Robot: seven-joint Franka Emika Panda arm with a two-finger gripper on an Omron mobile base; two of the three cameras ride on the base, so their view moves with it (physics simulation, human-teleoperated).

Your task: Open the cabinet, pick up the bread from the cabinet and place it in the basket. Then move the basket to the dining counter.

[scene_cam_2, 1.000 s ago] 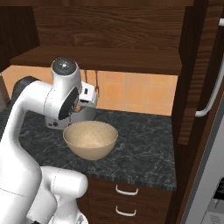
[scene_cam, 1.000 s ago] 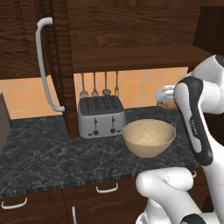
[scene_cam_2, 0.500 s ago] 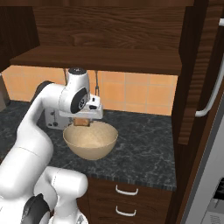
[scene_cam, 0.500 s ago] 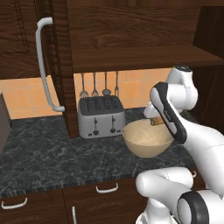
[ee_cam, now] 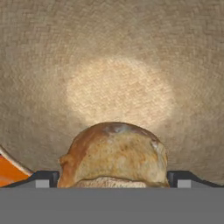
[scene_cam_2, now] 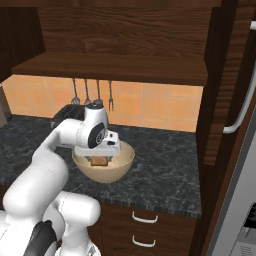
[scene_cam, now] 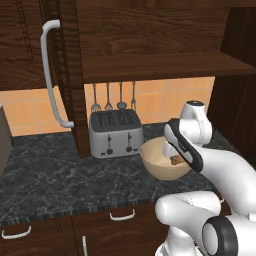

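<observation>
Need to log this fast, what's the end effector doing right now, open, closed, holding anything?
End effector: closed on the bread, held inside the basket.
</observation>
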